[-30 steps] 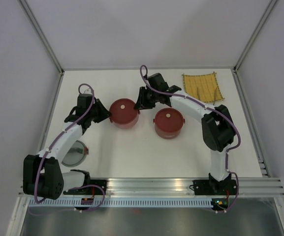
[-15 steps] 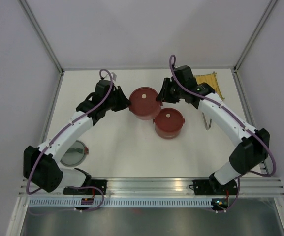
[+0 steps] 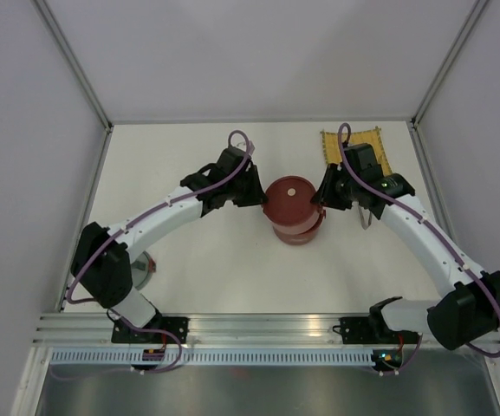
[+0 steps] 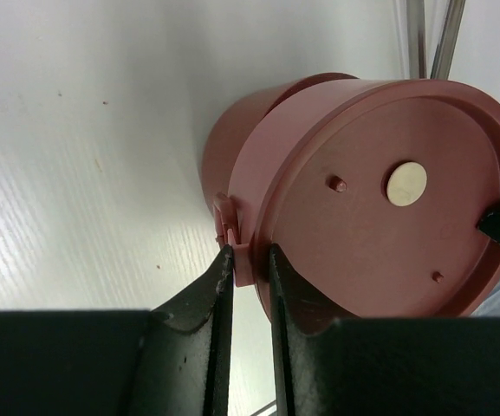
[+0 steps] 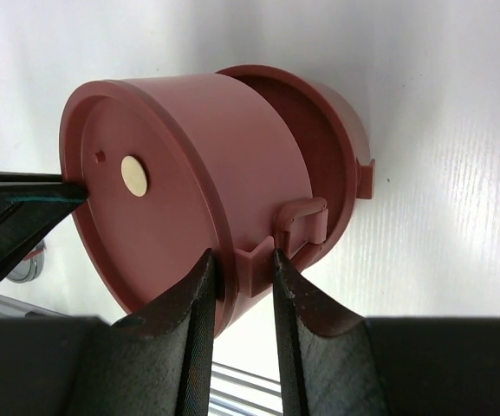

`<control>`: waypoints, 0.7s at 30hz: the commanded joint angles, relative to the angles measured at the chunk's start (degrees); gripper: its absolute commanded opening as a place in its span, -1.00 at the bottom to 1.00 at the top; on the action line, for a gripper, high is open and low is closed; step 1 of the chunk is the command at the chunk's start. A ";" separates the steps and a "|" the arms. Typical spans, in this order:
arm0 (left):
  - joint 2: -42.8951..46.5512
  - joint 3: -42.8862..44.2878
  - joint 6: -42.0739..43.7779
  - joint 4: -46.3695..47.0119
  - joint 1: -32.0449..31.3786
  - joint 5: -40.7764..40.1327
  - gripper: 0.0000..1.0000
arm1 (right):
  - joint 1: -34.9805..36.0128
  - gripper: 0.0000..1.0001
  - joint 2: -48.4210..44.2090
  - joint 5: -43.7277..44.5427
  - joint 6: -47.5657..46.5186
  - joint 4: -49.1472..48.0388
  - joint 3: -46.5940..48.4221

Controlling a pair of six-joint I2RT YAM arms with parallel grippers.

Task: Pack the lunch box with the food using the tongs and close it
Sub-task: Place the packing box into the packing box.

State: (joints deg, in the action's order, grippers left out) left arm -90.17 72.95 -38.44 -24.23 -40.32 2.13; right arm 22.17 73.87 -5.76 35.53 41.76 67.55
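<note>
Left hand point(image 3: 254, 192) and right hand point(image 3: 321, 192), from above: nearly closed, pinching opposite sides of the lidded upper bowl point(image 3: 290, 198), held over the lower bowl point(image 3: 298, 234) near the worktop's point(image 3: 215, 260) middle.

Left wrist: fingers point(image 4: 215, 295) clamping its side tab point(image 4: 250, 260). Right wrist: likewise.

Keep level, centre, lower evenly.

Round, so no long axis; knob point(image 3: 291, 187) pointing up.

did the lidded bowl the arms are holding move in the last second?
Yes. The held bowl went right, toward the yellow mat, and is now over the second bowl.
</note>
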 commanded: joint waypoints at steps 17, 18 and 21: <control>-5.09 13.53 -1.12 6.39 -3.80 6.22 -0.64 | -4.86 -0.83 0.58 -6.90 -1.78 -3.17 -1.80; -5.36 14.75 -1.12 5.95 -3.98 6.22 -0.64 | -4.86 -0.84 0.58 -6.90 -1.69 -3.17 -2.42; -6.33 15.91 -1.03 5.07 -4.77 6.31 -0.63 | -5.30 -0.84 0.23 -6.90 -1.60 -3.17 -3.39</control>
State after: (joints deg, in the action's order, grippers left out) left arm -97.03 82.83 -37.85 -27.99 -41.43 1.43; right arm 15.99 73.93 -9.39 34.26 40.27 65.73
